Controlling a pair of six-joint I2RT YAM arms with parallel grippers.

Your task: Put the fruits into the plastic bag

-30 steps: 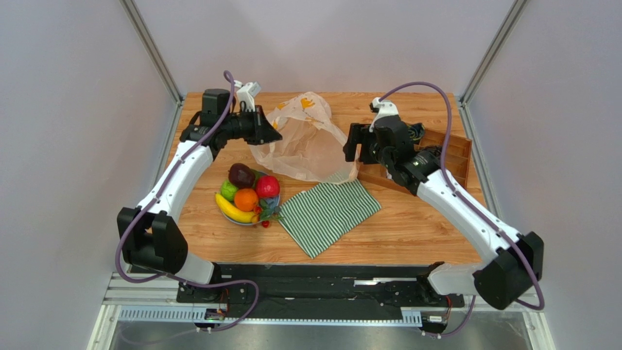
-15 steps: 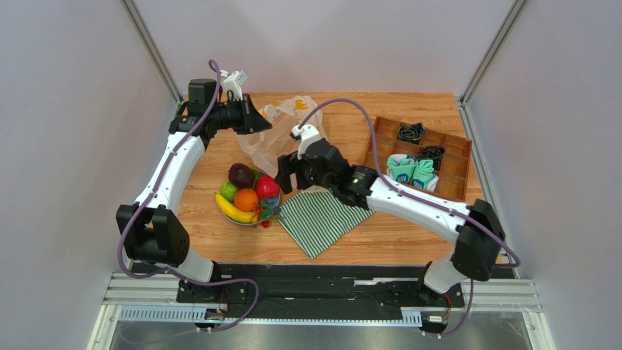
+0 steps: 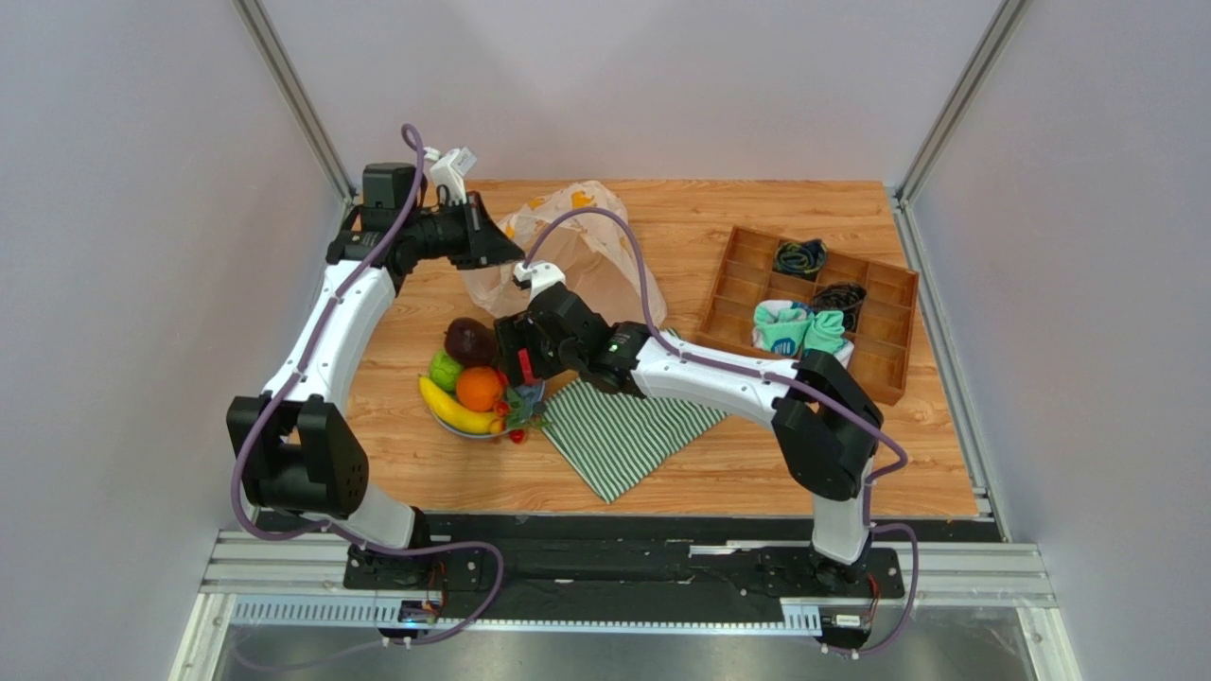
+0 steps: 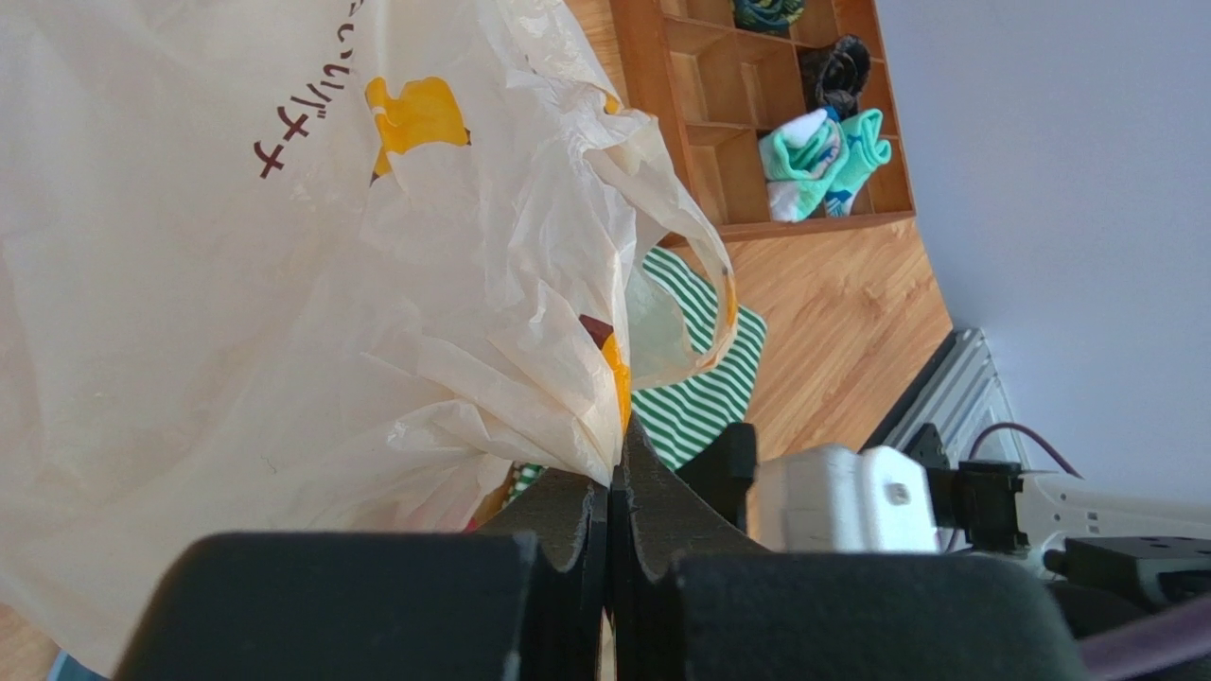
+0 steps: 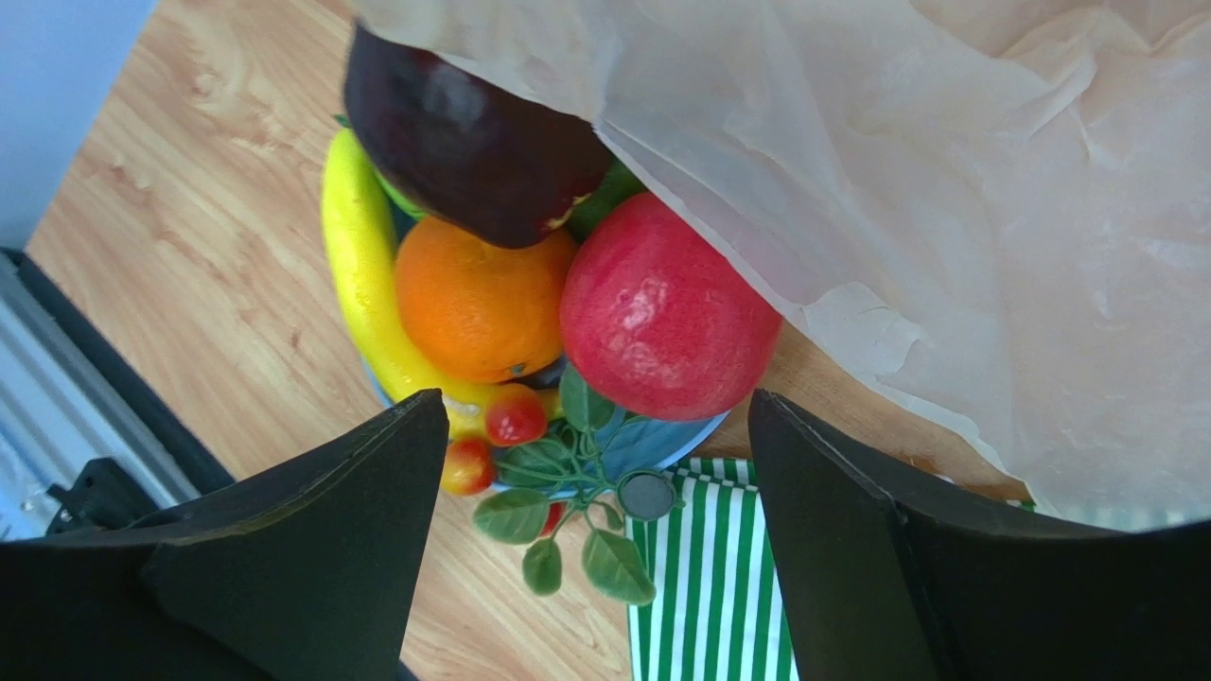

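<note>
Pale grey walls close round a wooden table (image 3: pixel 796 426). Left of its centre the small fruits (image 3: pixel 481 375) sit heaped on a little blue plate (image 5: pixel 647 443): a curved yellow banana (image 5: pixel 356 270), a round orange (image 5: pixel 476 298), a glossy red apple (image 5: pixel 661 327), a dark purple-brown fruit (image 5: pixel 469 135), a green apple (image 3: pixel 445 371) and tiny red berries with leaves (image 5: pixel 512 416). None of them is in the bag yet.

Just behind the plate, the translucent whitish plastic bag with yellow banana prints (image 3: pixel 569 263) is lifted at one edge by the left gripper (image 4: pixel 611 475), whose fingers are pinched tight on a fold of the film. The bag's loose skirt drapes down behind the dark fruit and hangs just beside the red apple.

The right gripper (image 5: pixel 594 412) hovers over the plate with its fingers spread wide and nothing between them, roughly astride the red apple.

Several things could go wrong from here. The far finger may snag the hanging film on the way down and drag the bag. The smooth, round apple may squirt out of a shallow grip and scatter its neighbours off the plate. The thin pinched fold could slip free, and the bag's mouth, which I cannot see clearly, may not be open enough to take the fruit.
</note>
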